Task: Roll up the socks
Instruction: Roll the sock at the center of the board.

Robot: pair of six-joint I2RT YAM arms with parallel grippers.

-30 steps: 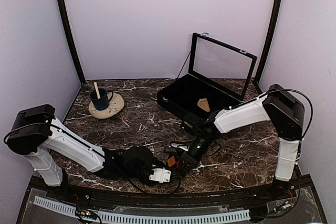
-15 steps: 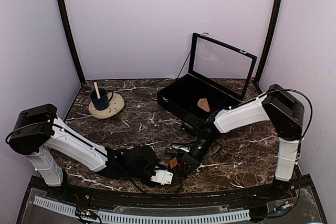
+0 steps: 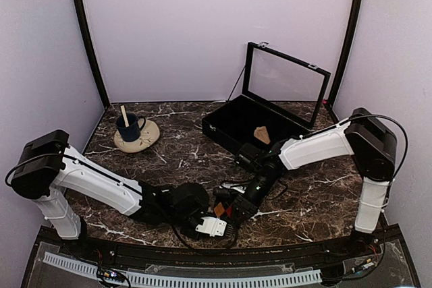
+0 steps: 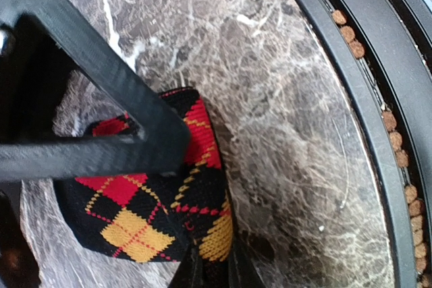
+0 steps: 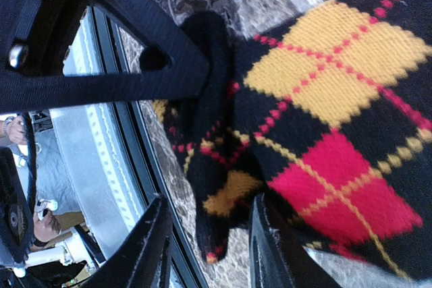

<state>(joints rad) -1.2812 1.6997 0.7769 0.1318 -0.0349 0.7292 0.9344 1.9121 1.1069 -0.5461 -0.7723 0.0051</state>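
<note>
The black sock with red and orange argyle diamonds (image 3: 221,207) lies partly folded near the table's front edge, between both grippers. My left gripper (image 4: 214,271) is shut on a fold of the argyle sock (image 4: 135,214). My right gripper (image 5: 209,254) is open, and the sock's (image 5: 324,99) dark end lies loose between its fingers (image 5: 154,247). In the top view the left gripper (image 3: 221,219) and the right gripper (image 3: 231,208) nearly meet over the sock. A tan-brown sock bundle (image 3: 261,134) lies inside the black case.
The black case (image 3: 233,121) stands at the back right with its glass lid (image 3: 287,84) raised. A blue mug (image 3: 128,127) with a stick sits on a saucer at the back left. A black rail (image 4: 358,99) runs along the front edge, close to the sock.
My right gripper has opened and let go of the sock's end. My left gripper has closed on a fold of the sock, and its arm has shifted slightly right.
</note>
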